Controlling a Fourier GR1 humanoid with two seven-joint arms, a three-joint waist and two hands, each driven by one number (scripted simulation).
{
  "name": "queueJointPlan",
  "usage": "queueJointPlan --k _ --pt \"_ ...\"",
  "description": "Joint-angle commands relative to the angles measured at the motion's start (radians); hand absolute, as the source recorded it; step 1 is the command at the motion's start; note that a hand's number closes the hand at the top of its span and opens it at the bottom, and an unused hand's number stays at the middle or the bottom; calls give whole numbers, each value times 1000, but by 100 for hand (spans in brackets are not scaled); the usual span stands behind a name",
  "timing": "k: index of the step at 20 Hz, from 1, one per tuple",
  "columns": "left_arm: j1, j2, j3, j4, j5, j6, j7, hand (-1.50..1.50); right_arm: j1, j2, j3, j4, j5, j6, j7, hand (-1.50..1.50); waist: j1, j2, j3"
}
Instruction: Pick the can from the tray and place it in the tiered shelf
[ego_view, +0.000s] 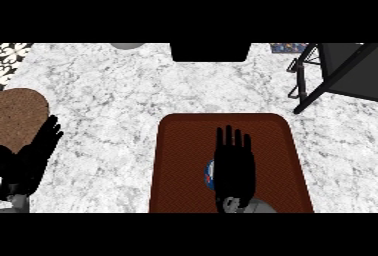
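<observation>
On the tray, a can under the right hand

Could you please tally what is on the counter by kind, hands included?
tray: 1
can: 1
tiered shelf: 1
brown round board: 1
black box: 1
grey round thing: 1
blue patterned thing: 1
hands: 2 (left hand, right hand)
Total: 9

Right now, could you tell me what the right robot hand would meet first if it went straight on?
Likely the black rectangular block at the far edge: the right robot hand points past the dark red rectangular tray across the white marble counter; heights unclear.
</observation>
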Motion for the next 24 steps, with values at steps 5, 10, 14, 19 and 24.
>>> queueJointPlan --k 5,10,14,19,24 --pt "-8 27 67 7 2 -66 -5 0 -37 16 -27 126 -4 -47 81 -150 6 1 0" --pt "-14 -38 45 5 -59 -18 4 0 -12 16 -28 174 -27 -109 57 150 3 1 0" --pt "77 -38 47 -137 -41 -48 64 0 -32 16 9 179 -36 -91 60 150 9 0 1" --pt "26 -49 87 -79 -53 -73 52 0 -5 -15 -34 157 62 -92 -63 150 1 0 0" --pt "-16 -64 93 -34 -78 -88 60 0 8 -16 -17 152 165 -145 -94 150 1 1 0"
